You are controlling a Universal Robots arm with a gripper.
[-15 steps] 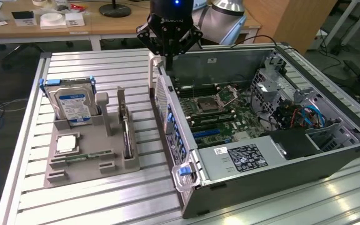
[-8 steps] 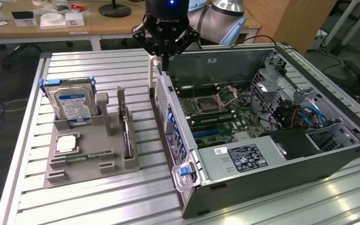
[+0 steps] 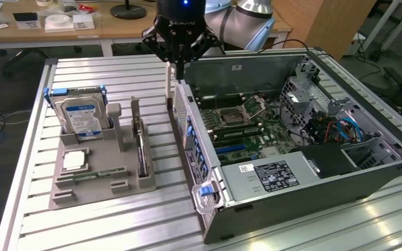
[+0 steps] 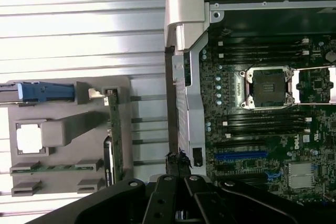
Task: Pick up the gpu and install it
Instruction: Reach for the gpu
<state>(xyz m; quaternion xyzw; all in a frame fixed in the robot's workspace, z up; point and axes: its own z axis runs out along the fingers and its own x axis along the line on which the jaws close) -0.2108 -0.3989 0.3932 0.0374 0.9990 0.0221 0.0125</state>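
The gpu (image 3: 142,150) is a thin dark card standing on edge in a slot of the grey holder tray (image 3: 96,180), with its silvery bracket at the far end. In the wrist view the gpu (image 4: 116,142) appears edge-on at the right side of the tray (image 4: 63,129). My gripper (image 3: 178,72) hangs shut with nothing in it, above the rear wall of the open computer case (image 3: 368,183), between tray and motherboard (image 3: 243,120). In the wrist view its closed fingertips (image 4: 177,159) sit over that wall, near the blue expansion slot (image 4: 241,156).
The tray also holds a silver hard drive (image 3: 82,117) with blue rails, a square processor (image 3: 74,161) and a green memory stick (image 3: 92,174). All of it rests on a slatted aluminium table (image 3: 103,230). Desks and cables lie beyond.
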